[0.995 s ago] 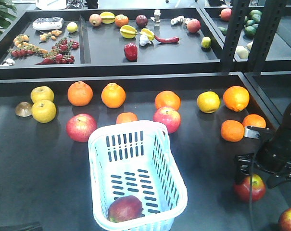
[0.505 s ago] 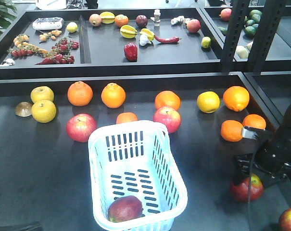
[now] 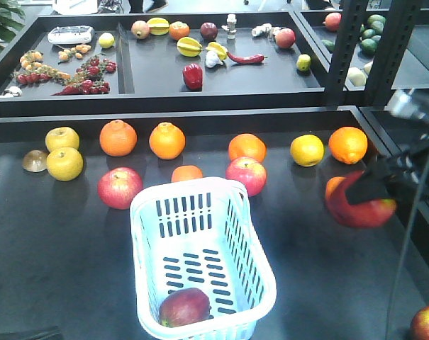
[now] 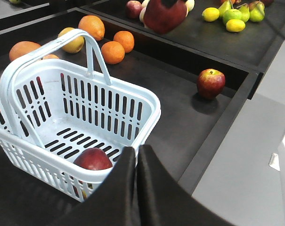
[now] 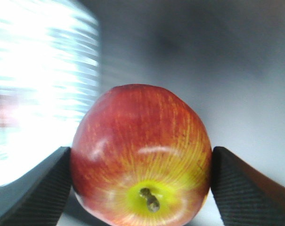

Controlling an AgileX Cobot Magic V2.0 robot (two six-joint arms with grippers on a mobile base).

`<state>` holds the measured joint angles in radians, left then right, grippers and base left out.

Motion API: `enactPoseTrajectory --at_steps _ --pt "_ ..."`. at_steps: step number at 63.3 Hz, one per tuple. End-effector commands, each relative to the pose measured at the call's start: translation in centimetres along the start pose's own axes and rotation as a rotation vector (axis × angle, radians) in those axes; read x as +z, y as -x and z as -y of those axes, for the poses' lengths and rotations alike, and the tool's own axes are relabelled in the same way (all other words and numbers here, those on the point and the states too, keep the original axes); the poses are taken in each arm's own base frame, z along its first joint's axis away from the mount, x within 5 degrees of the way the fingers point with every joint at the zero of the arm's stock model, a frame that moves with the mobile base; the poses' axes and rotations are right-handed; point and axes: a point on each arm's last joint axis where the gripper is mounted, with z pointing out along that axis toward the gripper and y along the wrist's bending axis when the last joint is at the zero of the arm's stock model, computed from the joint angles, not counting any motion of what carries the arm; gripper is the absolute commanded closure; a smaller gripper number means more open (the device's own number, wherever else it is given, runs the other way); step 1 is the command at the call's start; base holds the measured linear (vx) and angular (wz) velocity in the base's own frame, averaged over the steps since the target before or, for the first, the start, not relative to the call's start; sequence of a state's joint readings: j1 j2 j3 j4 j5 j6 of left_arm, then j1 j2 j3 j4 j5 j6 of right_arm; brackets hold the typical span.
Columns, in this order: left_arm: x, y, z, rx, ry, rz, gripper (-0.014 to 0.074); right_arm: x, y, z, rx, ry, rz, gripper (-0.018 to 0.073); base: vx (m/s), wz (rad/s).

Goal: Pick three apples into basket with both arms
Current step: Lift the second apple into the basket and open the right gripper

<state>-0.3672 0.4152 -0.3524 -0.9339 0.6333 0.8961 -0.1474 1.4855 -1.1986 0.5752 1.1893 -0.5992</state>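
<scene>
While one apple (image 3: 184, 306) lies in the basket (image 3: 203, 195), the right gripper (image 5: 141, 183) grips a second apple (image 3: 359, 205) aloft at right; a swinging carry could shake it loose. The left gripper (image 4: 135, 165) is clenched, empty, near the basket.

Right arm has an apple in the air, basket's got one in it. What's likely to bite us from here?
1. The right gripper pinches the held apple only at its sides; motion blur suggests speed, so it may slip.
2. The basket handle stands upright across the opening, and could snag the drop.
3. The apple in the basket may get hit.
</scene>
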Motion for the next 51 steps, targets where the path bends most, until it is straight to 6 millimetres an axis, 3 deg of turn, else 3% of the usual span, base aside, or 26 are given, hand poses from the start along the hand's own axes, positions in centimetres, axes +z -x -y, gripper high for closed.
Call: enactPoseTrajectory --at_steps 1,6,13,32,43,51 --pt "-0.2 1.2 -0.1 -0.029 0.02 0.062 0.0603 -2.6 -0.3 -3.3 -0.057 0.138 0.134 0.0564 0.0 0.0" --pt "-0.2 1.2 -0.1 -0.029 0.02 0.062 0.0603 -2.6 -1.2 -4.8 -0.082 0.221 0.165 0.0564 0.0 0.0" --pt "-0.2 1.2 -0.2 -0.029 0.022 0.064 0.0603 -0.9 -2.0 -6.6 -0.117 0.275 0.158 0.0564 0.0 0.0" --pt "-0.2 1.2 -0.2 -0.029 0.022 0.064 0.0603 6.6 -1.2 -13.4 -0.283 0.265 0.161 0.056 0.0 0.0" --pt "-0.2 1.2 -0.2 -0.029 0.021 0.063 0.0603 10.7 -0.4 -14.5 -0.293 0.207 0.182 0.0493 0.0 0.0" --pt "-0.2 1.2 -0.1 -0.029 0.02 0.062 0.0603 12.3 -0.2 -14.4 -0.285 0.218 0.129 0.0334 0.0 0.0"
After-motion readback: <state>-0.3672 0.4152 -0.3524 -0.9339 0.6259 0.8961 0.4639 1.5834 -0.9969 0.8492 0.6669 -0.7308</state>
